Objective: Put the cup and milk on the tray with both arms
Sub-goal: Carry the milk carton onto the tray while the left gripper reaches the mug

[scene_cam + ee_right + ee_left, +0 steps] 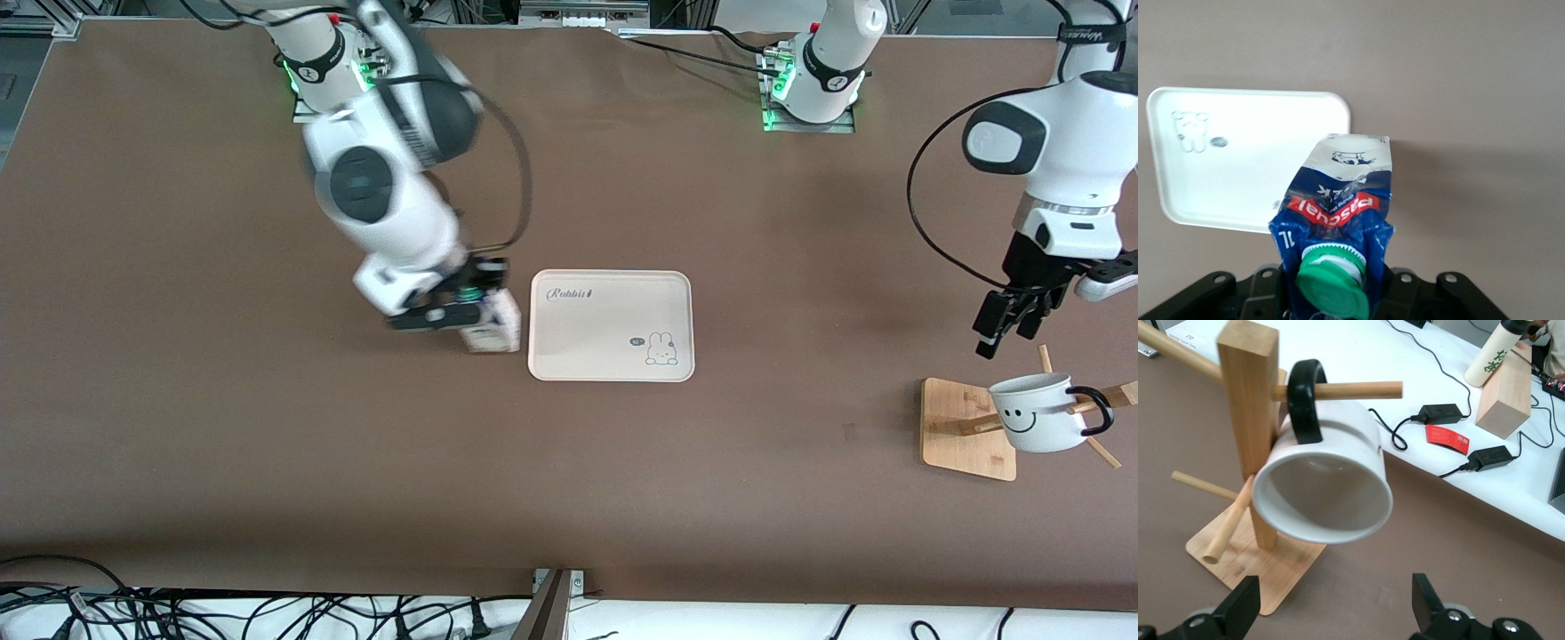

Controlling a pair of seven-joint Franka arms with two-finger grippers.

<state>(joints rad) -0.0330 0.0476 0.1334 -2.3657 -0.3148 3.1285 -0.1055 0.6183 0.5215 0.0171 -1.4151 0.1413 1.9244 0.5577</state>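
Your tray (611, 325) sits mid-surface, cream-white, "Rabbit" lettering and rabbit drawing visible, nothing resting on it. The milk (494, 327) is just beside the tray's edge toward the right arm's end, at 9 o'clock of the tray in the front view; whether its base touches the surface you can't tell. Your right hand (453, 305) is clamped on the carton near its blue top, green cap (1333, 287) poking up between the black fingers in the right wrist view, with the tray showing past the carton there. The cup (1038, 412) hangs by its black handle (1305, 400) on a peg of the wooden rack (967, 430) toward the left arm's end, smiley face toward the front camera, mouth tipped sideways and open, inside looks bare. The rack is at about 4 o'clock from the tray, well apart from it. Your left hand (1007, 324) hovers over the surface near the rack, at 11 o'clock of the cup in the front view, fingers (1238, 607) spread wide and holding nothing, cup mouth facing it in the left wrist view. Brown surface (267, 462), bare around the tray. A white bench (1438, 367) with power bricks, cables, a wooden block (1503, 399) and a red tag runs along the surface's edge.
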